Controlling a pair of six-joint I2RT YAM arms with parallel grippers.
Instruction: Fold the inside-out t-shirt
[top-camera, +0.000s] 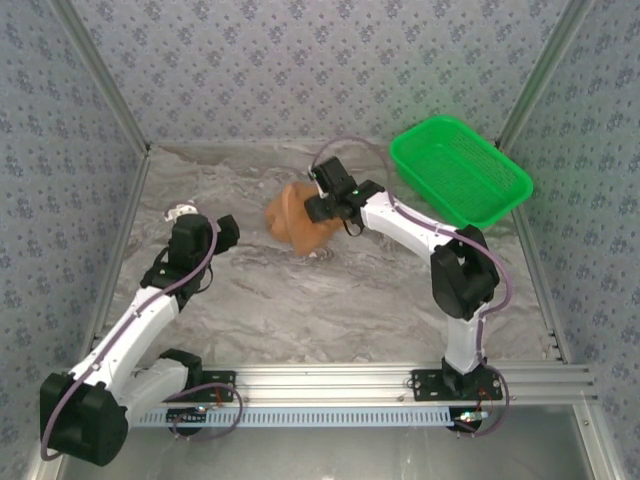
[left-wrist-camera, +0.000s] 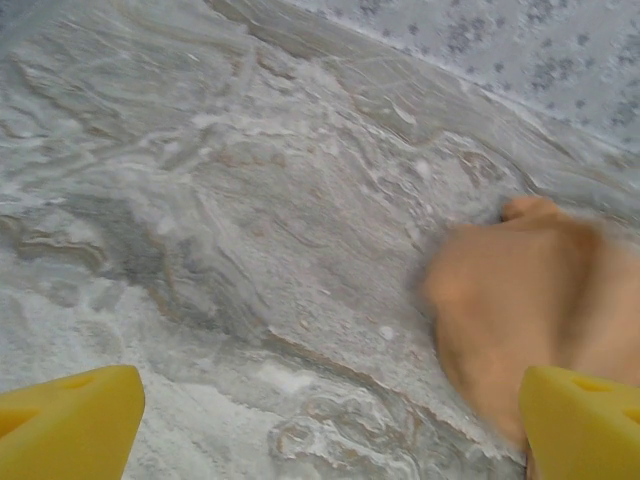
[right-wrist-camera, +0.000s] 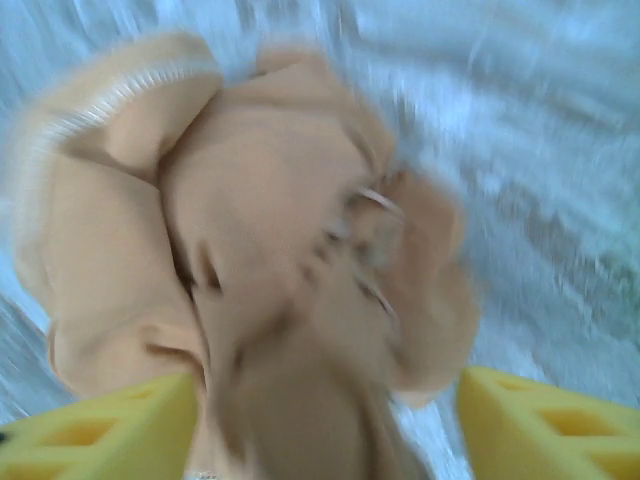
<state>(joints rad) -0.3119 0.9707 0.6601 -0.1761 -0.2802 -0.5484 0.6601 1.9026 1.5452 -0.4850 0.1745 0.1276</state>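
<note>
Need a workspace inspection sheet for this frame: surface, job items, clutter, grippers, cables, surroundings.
Surface: marbled grey table, no spills seen.
Job's things: t-shirt bunched in a heap at centre-far, not folded.
Clutter: green mesh basket at the far right corner, looks empty.
Grippers: left gripper open over bare table, apart from the shirt; right gripper open, shirt bunched between its fingers, view blurred.
Cables: purple-grey cable along each arm; loose wires at the bases.
Surroundings: patterned walls; metal frame rail at the near edge.
</note>
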